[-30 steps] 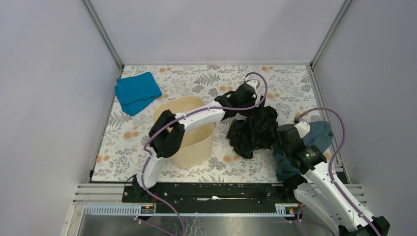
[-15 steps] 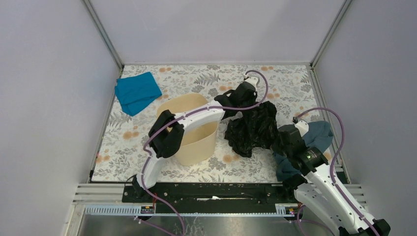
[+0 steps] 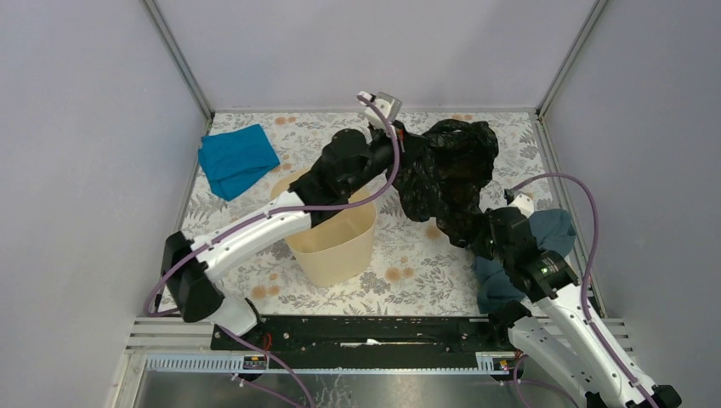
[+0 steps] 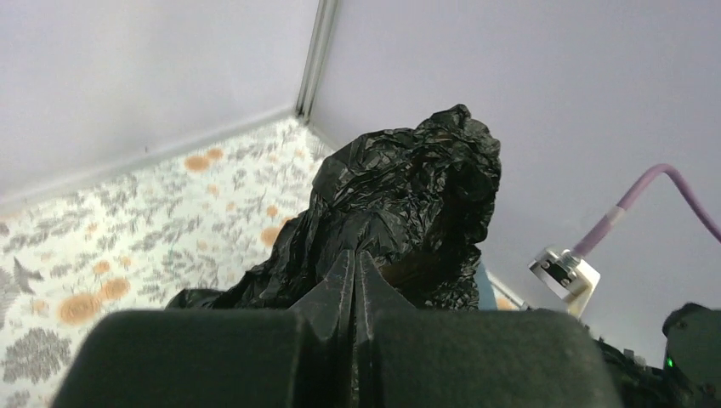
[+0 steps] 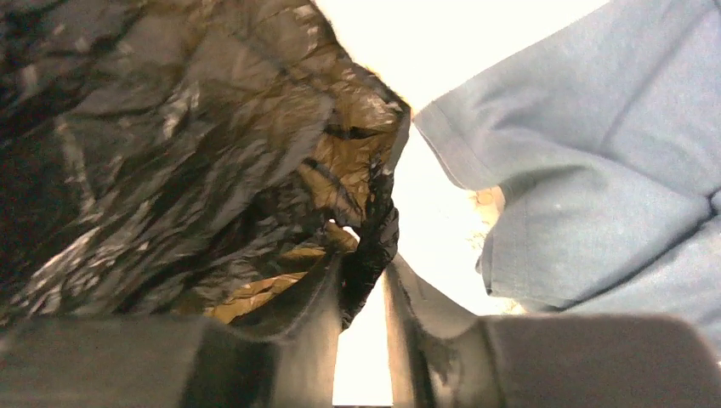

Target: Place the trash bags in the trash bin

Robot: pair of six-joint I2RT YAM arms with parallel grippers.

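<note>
Enclosure: plain grey walls on three sides, and a table [image 3: 255, 255] covered in a floral-print sheet.

Upper left of the top view: a bright blue cloth [image 3: 236, 159] lies folded flat on the sheet beside the left wall, well apart from everything else.

Centre left: the trash bin [image 3: 336, 255] stands upright with its mouth open. The left arm [image 3: 246, 238] rises from the lower left and crosses over the bin's far rim.

Upper centre: the left gripper [image 3: 403, 151] is beyond the bin and to its right. In the left wrist view its jaws are pressed together, pinching a fold of the trash bag [image 3: 446, 174].

Centre right: the bag hangs as a wrinkled, glossy black mass, held up at its left edge by the left gripper and running down to the lower right. It is wholly outside the bin, to the bin's right. Whether any part touches the table cannot be told.

Right of centre: the right gripper [image 3: 481, 231] meets the bag's lower end. In the right wrist view its jaws stand nearly together, with a twisted strand of the bag loose between them.

Right edge: a blue-grey cloth [image 3: 548, 231] lies on the table just beside the right gripper, partly under the right arm [image 3: 570, 314].
</note>
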